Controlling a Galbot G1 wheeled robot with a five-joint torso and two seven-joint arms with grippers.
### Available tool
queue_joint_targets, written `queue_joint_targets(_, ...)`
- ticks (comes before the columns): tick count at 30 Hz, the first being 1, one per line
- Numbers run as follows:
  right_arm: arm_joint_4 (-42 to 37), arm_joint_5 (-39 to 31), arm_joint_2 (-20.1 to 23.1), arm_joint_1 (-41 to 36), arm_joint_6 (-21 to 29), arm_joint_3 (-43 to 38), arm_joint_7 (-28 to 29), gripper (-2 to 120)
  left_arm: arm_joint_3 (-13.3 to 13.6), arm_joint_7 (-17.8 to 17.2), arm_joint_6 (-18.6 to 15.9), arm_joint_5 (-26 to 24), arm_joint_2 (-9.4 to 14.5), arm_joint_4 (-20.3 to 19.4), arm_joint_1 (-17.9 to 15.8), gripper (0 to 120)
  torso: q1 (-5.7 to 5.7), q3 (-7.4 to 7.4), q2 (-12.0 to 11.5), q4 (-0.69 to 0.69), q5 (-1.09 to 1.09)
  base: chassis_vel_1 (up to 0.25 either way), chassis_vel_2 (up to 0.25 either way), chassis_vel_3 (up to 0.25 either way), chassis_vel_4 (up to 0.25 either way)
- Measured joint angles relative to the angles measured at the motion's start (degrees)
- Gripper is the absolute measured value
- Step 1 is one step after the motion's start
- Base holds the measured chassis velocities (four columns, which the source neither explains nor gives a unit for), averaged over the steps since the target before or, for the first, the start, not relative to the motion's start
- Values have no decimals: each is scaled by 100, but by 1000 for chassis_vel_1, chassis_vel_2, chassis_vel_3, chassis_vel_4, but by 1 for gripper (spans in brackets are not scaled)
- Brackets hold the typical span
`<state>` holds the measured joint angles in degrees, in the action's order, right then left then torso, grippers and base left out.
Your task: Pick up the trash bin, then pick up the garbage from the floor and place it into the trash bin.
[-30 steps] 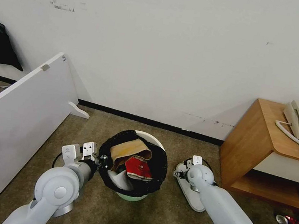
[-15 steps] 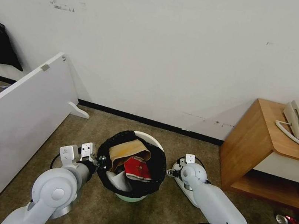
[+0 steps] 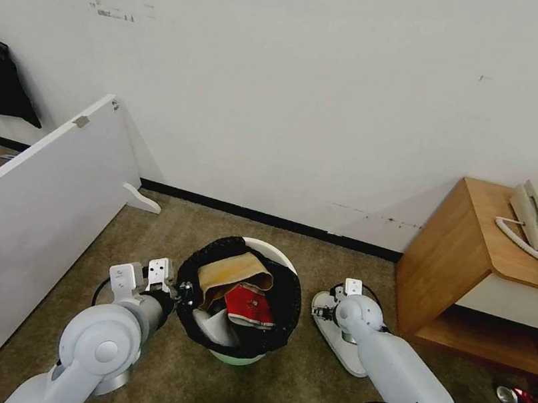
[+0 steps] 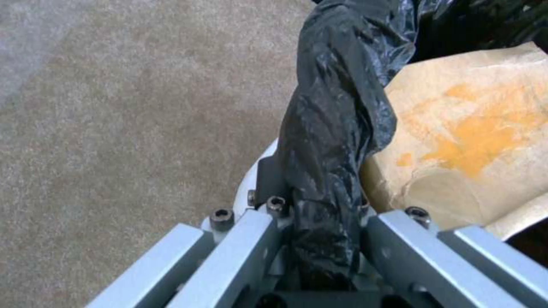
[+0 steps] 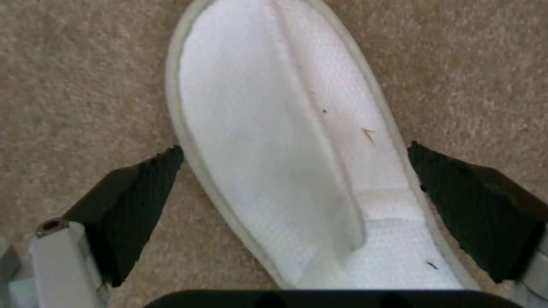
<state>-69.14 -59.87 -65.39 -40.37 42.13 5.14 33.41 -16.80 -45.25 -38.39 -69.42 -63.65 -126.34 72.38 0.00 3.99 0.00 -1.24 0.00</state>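
Where carpet shows, white flat slipper (image 5: 297, 171), lint-specked

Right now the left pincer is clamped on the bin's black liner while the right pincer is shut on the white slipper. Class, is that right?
Not quite. The right pincer is open, its pads astride the white slipper on the carpet, as the right wrist view shows. The left pincer does clamp the trash bin liner.

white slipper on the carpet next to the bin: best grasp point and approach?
Come straight down from above and pinch across the width of the white slipper. It lies flat, long and narrow on the carpet, so only its side edges are reachable. The right gripper already straddles it, open, one pad on either side.
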Motion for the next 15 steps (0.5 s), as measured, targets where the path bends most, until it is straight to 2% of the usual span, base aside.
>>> queue_joint_targets(1,0,0,0,0,0,0,0,99,0,0,0,0,0,0,0,2,0,0,0,0,0,0,0,0,0)
queue_joint_targets(5,72,101,-26,-11,0,-17,-119,84,8,3,3,3,-4,23,-7,2,0,0,0,0,0,0,0,0,0)
queue_joint_targets(6,72,101,-26,-11,0,-17,-119,84,8,3,3,3,-4,23,-7,2,0,0,0,0,0,0,0,0,0)
queue_joint_targets(9,107,148,-48,-12,0,0,-196,68,7,7,3,7,-6,44,-10,2,0,0,0,0,0,0,0,0,0)
queue_joint_targets(14,121,161,-68,-12,0,22,-234,56,7,8,6,8,-11,49,-18,2,0,0,0,1,0,0,0,0,0)
queue_joint_targets(15,121,164,-68,-12,-1,29,-245,50,6,9,6,9,-11,51,-19,2,0,0,0,1,0,0,0,0,0)
